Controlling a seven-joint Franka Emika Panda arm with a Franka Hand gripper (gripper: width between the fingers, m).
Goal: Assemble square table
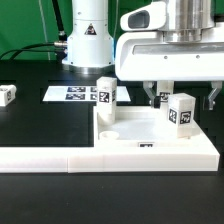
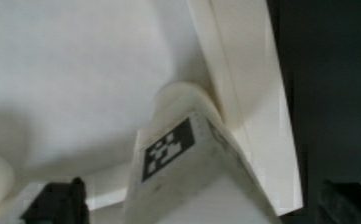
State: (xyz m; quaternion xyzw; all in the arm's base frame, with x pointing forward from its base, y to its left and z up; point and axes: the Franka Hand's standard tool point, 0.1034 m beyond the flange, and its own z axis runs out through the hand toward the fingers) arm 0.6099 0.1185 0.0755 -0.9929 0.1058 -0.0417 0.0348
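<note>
Hand hangs over the slab with its fingers spread wide, gripping nothing. Tagged leg stands upright on the slab directly below the hand, between the two fingers and clear of both; the exterior view shows a gap on each side. The leg's long axis is vertical, in line with the hand's line of descent. Wrist view agrees: dark fingertips sit to either side, with the leg's tag face between them, untouched. Cannot tell from these views whether the leg is fully seated in a corner socket. Open socket shows at the slab's corner toward the exterior view's left. Second leg stands upright just behind that corner, to the exterior view's left of the hand and beside the marker board. Third leg sits well apart at the far left on the dark surface. Judgement: the next move calls for a straight descent around the standing leg, then closing the fingers to grip it.
</note>
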